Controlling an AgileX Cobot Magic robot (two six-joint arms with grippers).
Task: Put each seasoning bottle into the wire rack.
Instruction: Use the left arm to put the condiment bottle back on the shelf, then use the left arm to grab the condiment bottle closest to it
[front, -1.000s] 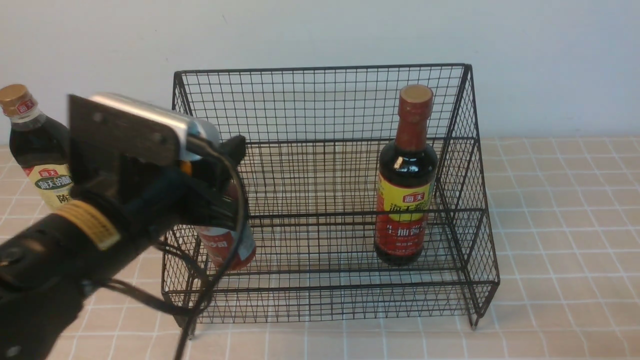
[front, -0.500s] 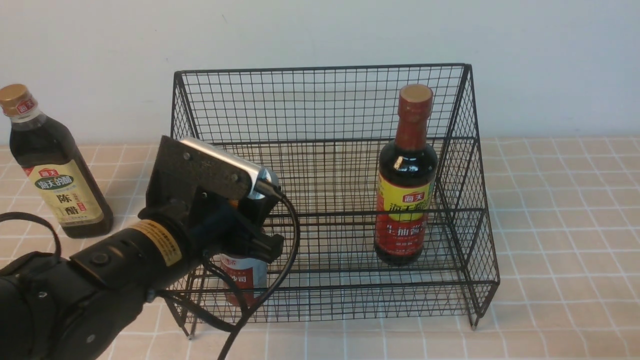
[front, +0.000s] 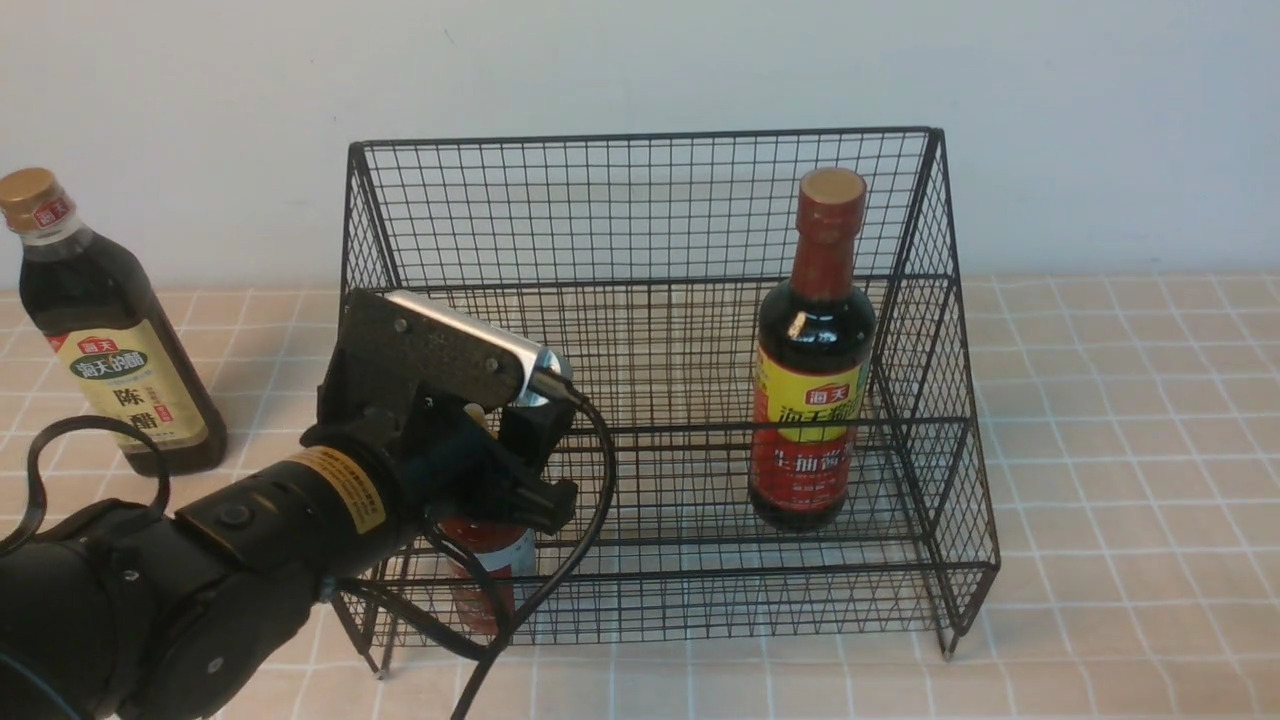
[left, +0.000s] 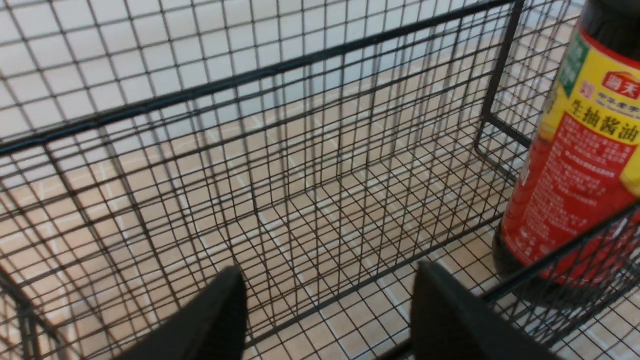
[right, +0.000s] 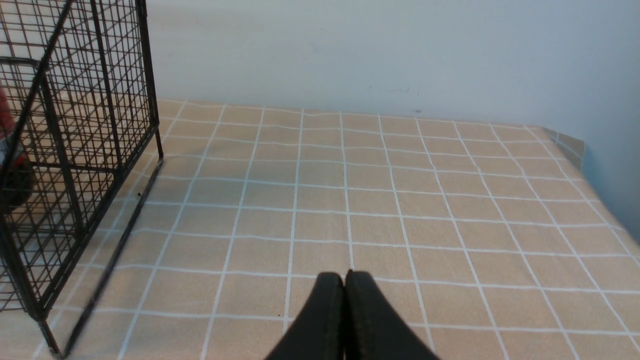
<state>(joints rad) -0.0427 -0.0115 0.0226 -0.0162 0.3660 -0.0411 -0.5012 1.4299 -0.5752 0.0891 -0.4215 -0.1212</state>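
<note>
The black wire rack (front: 640, 210) stands mid-table in front of the wall. The tall dark bottle with a red neck (front: 812, 360) stands upright in its right side, also in the left wrist view (left: 575, 165). The small red squeeze bottle (front: 495, 565) stands in the rack's front lower tier at the left, its top hidden behind my left wrist (front: 430, 400). My left gripper (left: 327, 280) is open just above it, with only rack mesh (left: 200, 92) between its fingertips. The gold-capped dark bottle (front: 105, 340) stands on the table left of the rack. My right gripper (right: 345, 275) is shut and empty.
The rack's right side wall (right: 75, 100) stands to one side of my right gripper, which hangs over the tiled tablecloth (right: 400, 200). A black cable (front: 590, 530) loops from my left wrist in front of the rack. The wall lies some way behind the rack.
My left arm swung down and right, lowering the small red bottle from above the rack's left edge into the front tier. Its jaws have since spread apart.
</note>
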